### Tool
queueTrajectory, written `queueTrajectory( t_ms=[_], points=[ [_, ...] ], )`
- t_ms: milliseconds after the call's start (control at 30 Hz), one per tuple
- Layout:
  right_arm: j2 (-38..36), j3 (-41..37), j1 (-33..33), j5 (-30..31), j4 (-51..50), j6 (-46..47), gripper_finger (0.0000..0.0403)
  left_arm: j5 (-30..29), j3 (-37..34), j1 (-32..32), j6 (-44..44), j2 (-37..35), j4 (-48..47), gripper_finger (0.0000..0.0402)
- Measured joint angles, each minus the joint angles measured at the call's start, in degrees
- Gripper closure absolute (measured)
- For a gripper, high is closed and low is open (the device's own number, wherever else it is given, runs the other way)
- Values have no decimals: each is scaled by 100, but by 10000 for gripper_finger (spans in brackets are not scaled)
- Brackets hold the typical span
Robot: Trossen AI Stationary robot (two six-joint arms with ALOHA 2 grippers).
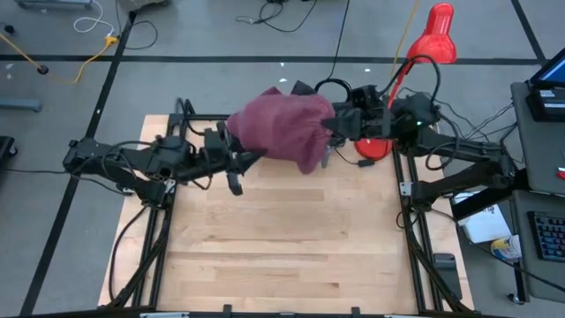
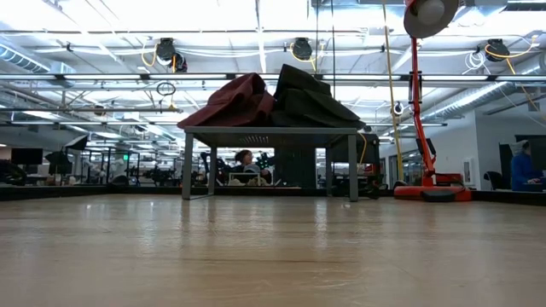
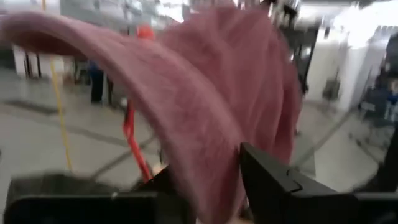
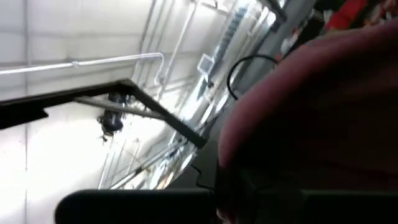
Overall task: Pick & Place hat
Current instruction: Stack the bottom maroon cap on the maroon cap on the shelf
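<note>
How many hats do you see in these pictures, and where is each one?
1. The maroon hat is at the far edge of the table, held up between the left gripper and the right gripper. Another could be hidden beneath it.

We see a wooden table with light boards in the middle of a big room. The floor around it is gray, with dark lines and loose cables at about 11 o'clock. A red lamp stands at 1 o'clock from the table's middle. At 3 o'clock there is a desk with a keyboard. Far behind, bright ceiling lights shine over pipes, and a person sits at a desk.
</note>
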Motion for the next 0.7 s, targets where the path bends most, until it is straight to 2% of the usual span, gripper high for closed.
queueTrajectory(
  t_ms=[200,400,567,700],
  points=[
    [-141,205,-230,-421,-549,110,397,231,0,-152,-483,-5,-1010,266],
    [-31,644,-467,-565,-1024,-167,397,780,0,-333,-945,-34,-1310,255],
    [353,1080,-649,-526,-1799,-517,397,1205,0,-448,-920,-161,-1436,254],
    [791,1482,-868,-527,-1873,-515,397,1342,0,-456,-917,-355,-1608,254]
  ],
)
